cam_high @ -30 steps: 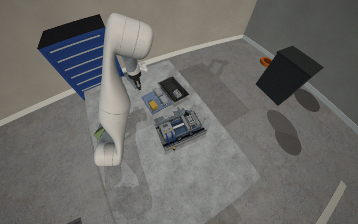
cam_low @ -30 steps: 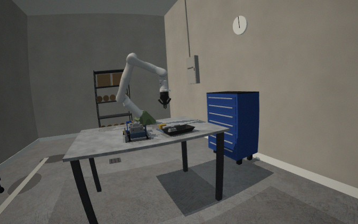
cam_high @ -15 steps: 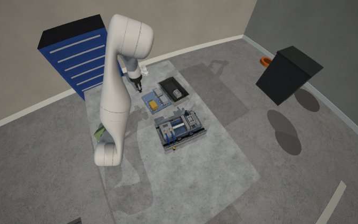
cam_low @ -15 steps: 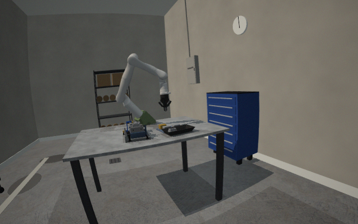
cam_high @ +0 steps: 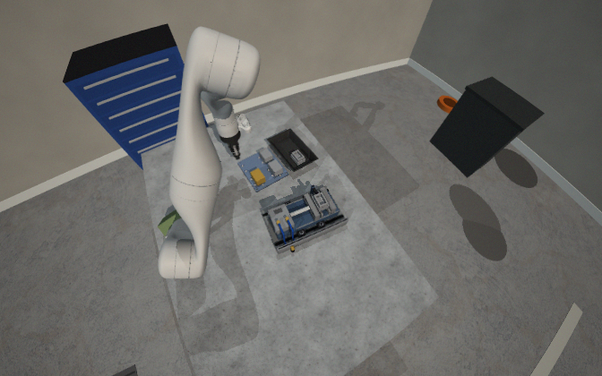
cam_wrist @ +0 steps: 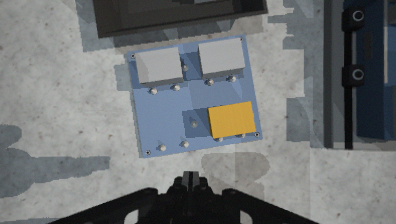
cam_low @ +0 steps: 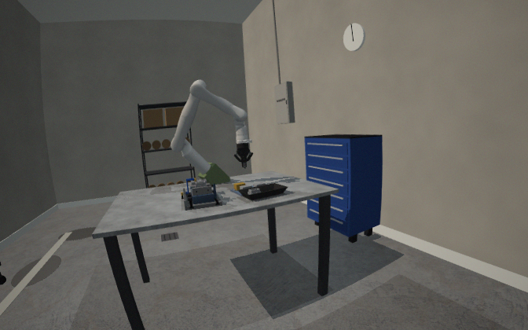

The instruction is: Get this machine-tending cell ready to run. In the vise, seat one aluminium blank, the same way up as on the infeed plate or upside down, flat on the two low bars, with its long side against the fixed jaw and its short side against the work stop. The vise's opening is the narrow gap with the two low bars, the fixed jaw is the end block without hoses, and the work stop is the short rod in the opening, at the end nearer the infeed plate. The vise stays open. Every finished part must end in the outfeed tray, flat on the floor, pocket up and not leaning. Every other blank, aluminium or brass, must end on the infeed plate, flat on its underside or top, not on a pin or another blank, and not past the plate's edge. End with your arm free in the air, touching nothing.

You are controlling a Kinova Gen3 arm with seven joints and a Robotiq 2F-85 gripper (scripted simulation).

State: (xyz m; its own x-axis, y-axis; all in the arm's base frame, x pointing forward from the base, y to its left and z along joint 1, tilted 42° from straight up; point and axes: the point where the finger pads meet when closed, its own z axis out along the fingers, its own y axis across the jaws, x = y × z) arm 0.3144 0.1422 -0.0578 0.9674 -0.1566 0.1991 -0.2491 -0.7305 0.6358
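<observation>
The blue infeed plate (cam_high: pixel 262 172) (cam_wrist: pixel 192 95) holds two aluminium blanks (cam_wrist: pixel 159 65) (cam_wrist: pixel 221 56) side by side along the edge nearer the tray. A brass blank (cam_wrist: pixel 231 119) (cam_high: pixel 257 176) lies flat near the opposite corner. The black outfeed tray (cam_high: pixel 291 149) (cam_low: pixel 264 190) holds one grey finished part (cam_high: pixel 297 156). The vise (cam_high: pixel 301 215) (cam_low: pixel 200 196) stands open, with its two low bars showing bare. My gripper (cam_high: pixel 234 151) (cam_low: pixel 243 159) (cam_wrist: pixel 190 182) is shut and empty. It hangs well above the table, just off the plate's edge farthest from the tray.
A grey ribbed piece (cam_high: pixel 321 200) sits at the vise's hose-free end; I cannot tell if it is a part or the jaw. Small pins (cam_wrist: pixel 162 147) stud the plate. A blue drawer cabinet (cam_high: pixel 125 93) stands behind the table.
</observation>
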